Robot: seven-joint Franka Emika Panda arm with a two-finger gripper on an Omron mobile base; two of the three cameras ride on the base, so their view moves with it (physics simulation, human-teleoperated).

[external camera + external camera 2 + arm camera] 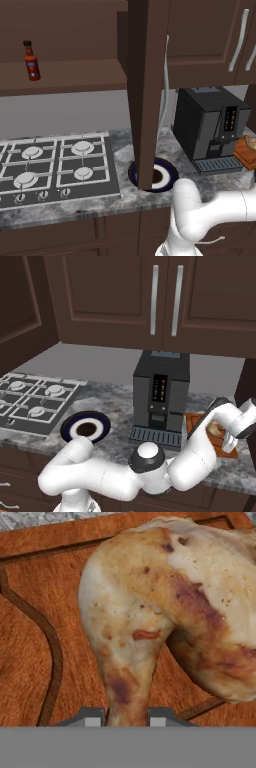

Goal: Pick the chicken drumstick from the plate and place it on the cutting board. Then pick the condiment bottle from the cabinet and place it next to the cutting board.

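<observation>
Gripper (121, 716) clamped on the chicken drumstick (165, 607) shank, right over the cutting board (45, 577), at 3 o'clock from the coffee machine (161, 396). Plate (86, 427) bare. I'd lower until the meat rests flat, then release and lift straight. Condiment bottle (31, 61) waits on cabinet (65, 75) shelf.

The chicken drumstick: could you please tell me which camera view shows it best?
The hand view: the chicken drumstick appears close up over the cutting board, its thin end between the gripper tips. The right base view gives a small, arm-hidden glimpse; the left base view just an edge sliver.
</observation>
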